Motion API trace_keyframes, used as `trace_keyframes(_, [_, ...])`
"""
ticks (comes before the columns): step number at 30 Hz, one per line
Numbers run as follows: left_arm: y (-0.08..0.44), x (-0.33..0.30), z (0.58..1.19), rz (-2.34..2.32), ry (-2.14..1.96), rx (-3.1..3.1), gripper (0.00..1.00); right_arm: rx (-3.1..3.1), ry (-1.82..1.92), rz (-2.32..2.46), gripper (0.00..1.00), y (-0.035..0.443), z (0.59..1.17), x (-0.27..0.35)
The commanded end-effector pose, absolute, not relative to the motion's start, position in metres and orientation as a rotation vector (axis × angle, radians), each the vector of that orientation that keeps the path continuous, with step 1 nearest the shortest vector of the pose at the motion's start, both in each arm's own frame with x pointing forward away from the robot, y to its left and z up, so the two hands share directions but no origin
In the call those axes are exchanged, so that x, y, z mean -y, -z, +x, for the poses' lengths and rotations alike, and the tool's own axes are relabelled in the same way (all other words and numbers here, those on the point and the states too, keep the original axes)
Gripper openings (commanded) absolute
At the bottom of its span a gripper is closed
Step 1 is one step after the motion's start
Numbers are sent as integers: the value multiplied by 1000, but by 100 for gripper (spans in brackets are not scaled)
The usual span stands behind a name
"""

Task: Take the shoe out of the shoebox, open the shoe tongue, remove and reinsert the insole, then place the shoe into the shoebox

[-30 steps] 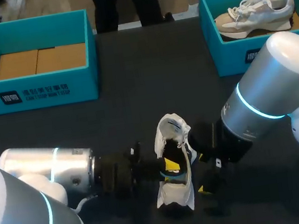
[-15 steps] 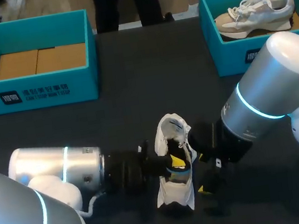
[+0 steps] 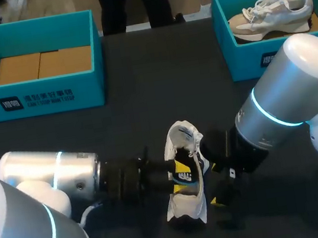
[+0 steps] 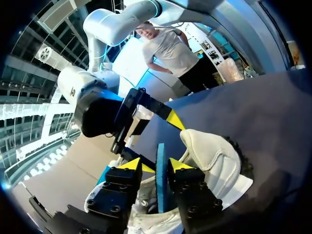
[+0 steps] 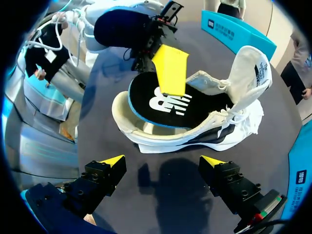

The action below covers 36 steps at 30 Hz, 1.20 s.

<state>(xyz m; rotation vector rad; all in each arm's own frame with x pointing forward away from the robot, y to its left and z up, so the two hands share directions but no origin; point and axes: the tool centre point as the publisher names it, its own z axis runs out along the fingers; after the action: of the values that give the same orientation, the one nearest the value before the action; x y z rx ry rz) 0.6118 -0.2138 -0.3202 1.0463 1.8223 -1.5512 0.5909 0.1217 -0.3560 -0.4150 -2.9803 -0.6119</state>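
Near the front middle of the dark table (image 3: 139,68), a white mesh sneaker (image 3: 184,136) stands upright between the two arms, its opening turned up and its sole down. Its tongue (image 5: 246,73) is folded back and away from the opening. The tongue carries a small dark printed label, too small to make out.

The left end effector (image 4: 155,164) reaches into the shoe's mouth, partly open around the black, blue-edged foam insole (image 4: 161,178). The insole's edge stands between the two yellow tips, one on each side. From the right wrist camera the insole sits partly inside the shoe and shows a large white logo on its black top.

The right end effector (image 5: 162,161) hangs just beside the sneaker. It is released, with its fingers spread wide and touching nothing.

Well back on the table, a teal shoebox at the left (image 3: 54,96) shows a brown cardboard floor. A teal shoebox at the right (image 3: 246,64) holds a second pale sneaker (image 3: 274,9). Both boxes carry dark print on their front walls.
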Motion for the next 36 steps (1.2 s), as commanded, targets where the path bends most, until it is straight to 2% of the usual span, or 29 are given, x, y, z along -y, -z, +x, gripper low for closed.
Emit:
trace_keyframes(1, [317, 212, 608, 1072, 1549, -1836, 0, 2982, 615, -416, 100, 357, 590, -122])
trace_keyframes(13, [349, 230, 626, 1139, 1388, -1877, 0, 2982, 615, -416, 100, 357, 590, -122])
trace_keyframes(23, [343, 221, 620, 1118, 1463, -1928, 0, 2982, 615, -416, 100, 357, 590, -122])
trace_keyframes(25, [339, 216, 618, 1117, 1469, -1929, 22, 2982, 615, -416, 100, 357, 590, -122])
trace_keyframes(27, [333, 210, 616, 1104, 1510, -1942, 38, 2982, 615, -416, 100, 357, 590, -122])
trace_keyframes(30, [327, 204, 613, 1131, 1508, -1956, 43, 2982, 615, -416, 100, 357, 590, -122])
trace_keyframes(36, [316, 198, 609, 1171, 1505, -1975, 43, 2982, 615, -416, 100, 357, 590, -122])
